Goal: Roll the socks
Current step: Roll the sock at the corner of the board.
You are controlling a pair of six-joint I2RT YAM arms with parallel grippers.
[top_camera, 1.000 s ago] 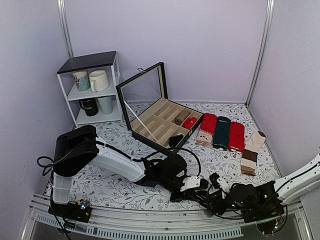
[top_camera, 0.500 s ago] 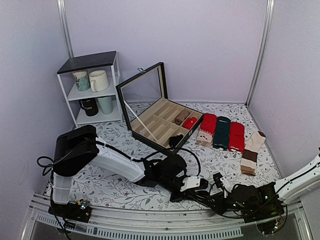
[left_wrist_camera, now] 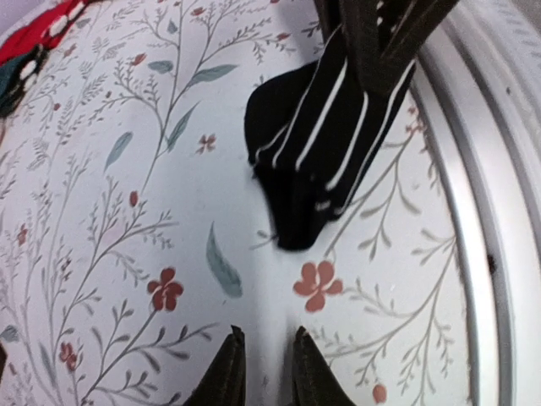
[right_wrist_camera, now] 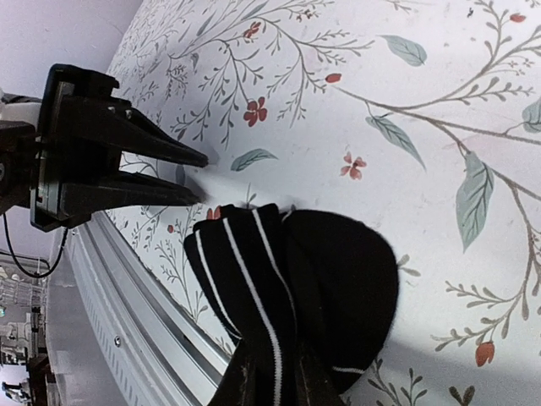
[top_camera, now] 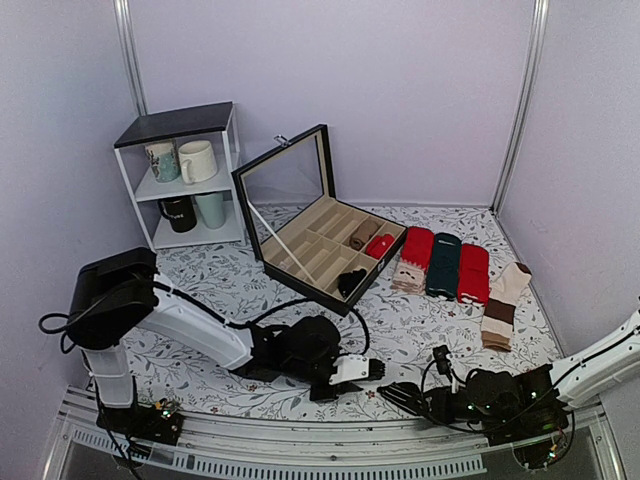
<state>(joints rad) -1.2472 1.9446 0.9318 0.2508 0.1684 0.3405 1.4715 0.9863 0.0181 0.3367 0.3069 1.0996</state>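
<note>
A black sock with white stripes (right_wrist_camera: pixel 287 271) lies partly folded on the floral tablecloth near the front edge; it also shows in the left wrist view (left_wrist_camera: pixel 321 152). My right gripper (right_wrist_camera: pixel 275 376) is shut on its striped end, low over the cloth (top_camera: pixel 395 391). My left gripper (left_wrist_camera: pixel 264 342) is empty, its jaws a narrow gap apart, and sits a short way left of the sock (top_camera: pixel 372 368) without touching it. Flat socks lie at the back right: red (top_camera: pixel 417 248), dark green (top_camera: pixel 443 264), red (top_camera: pixel 473 272) and beige-brown striped (top_camera: pixel 503 300).
An open black compartment box (top_camera: pixel 300 262) stands mid-table, holding rolled brown (top_camera: pixel 362 232), red (top_camera: pixel 380 245) and black (top_camera: pixel 350 282) socks. A white shelf with mugs (top_camera: pixel 185 180) stands at the back left. The metal front rail (left_wrist_camera: pixel 490 211) runs right beside the sock.
My left gripper has drawn back to the left, away from the sock. My right gripper has closed on the sock.
</note>
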